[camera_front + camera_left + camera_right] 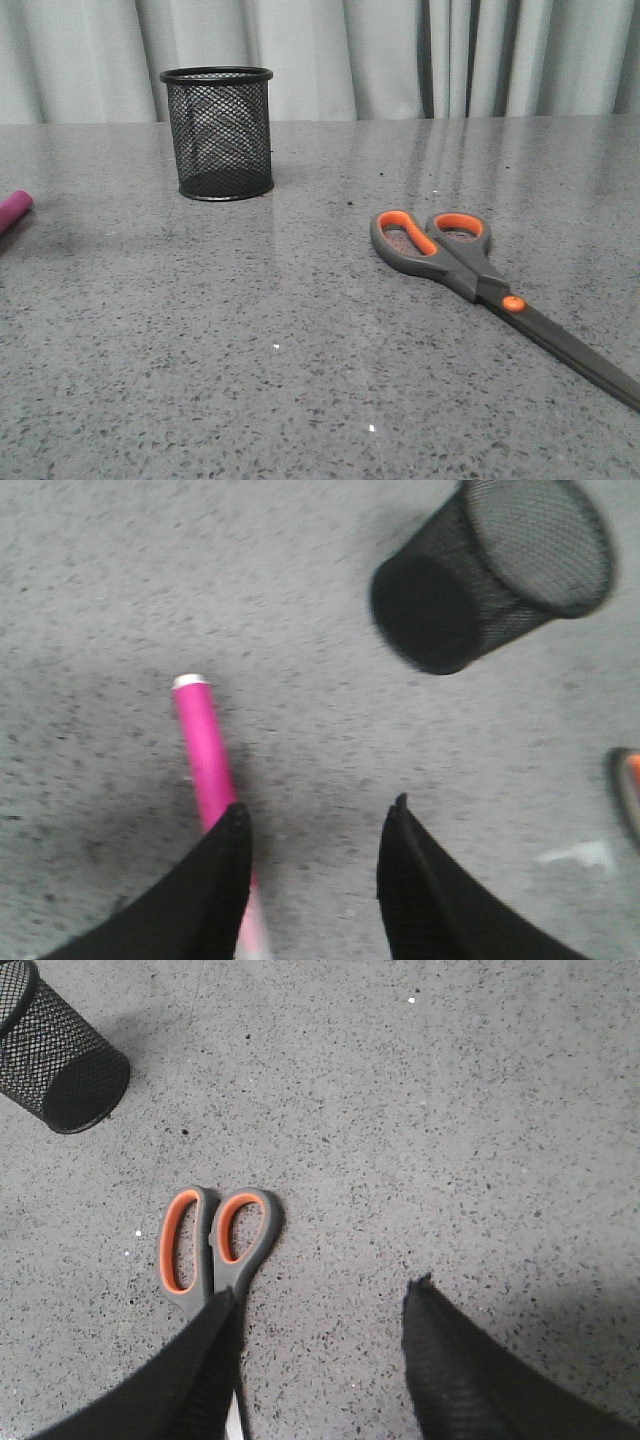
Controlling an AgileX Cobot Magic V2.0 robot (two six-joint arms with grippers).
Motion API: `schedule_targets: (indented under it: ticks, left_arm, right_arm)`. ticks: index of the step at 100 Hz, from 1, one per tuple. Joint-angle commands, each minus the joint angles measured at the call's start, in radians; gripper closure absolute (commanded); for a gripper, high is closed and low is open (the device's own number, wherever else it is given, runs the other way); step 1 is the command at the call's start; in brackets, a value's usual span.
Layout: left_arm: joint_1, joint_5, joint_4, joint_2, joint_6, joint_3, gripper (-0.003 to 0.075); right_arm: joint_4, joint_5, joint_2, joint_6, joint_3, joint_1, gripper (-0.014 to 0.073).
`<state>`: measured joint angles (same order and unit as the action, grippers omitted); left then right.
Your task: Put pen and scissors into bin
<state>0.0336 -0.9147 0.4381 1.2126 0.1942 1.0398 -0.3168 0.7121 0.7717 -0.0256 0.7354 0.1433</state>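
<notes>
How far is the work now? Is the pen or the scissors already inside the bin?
Nothing is done yet. The bin stands upright and looks empty. The pen lies flat on the table, and the scissors lie flat and closed. In hand: the left gripper is open over the pen, and the right gripper is open beside the scissors; neither holds anything. Left: grasp both and drop them into the bin.

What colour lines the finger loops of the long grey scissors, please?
Orange, clearest in the right wrist view on the long grey scissors.
</notes>
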Motion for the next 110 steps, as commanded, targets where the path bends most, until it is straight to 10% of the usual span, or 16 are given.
schedule_targets:
  ticks: [1,70,92,110]
  left_arm:
    - [0.040,-0.033,-0.067,0.072,-0.056,0.099,0.0468]
    - [0.166,-0.083,-0.313,0.386,-0.233,0.201,0.0476]
    - [0.166,-0.081,-0.309,0.406,-0.173,0.201,0.0740]
    - [0.166,0.131,-0.209,0.299,-0.123,0.203,0.0739]
  right_arm:
    - [0.000,-0.054,0.001,0.015,0.035,0.000,0.0256]
    - [0.000,-0.072,0.001,0.015,0.035,0.000,0.0256]
    - [0.000,-0.081,0.001,0.015,0.035,0.000,0.0256]
    - [0.000,-0.081,0.001,0.015,0.035,0.000,0.0256]
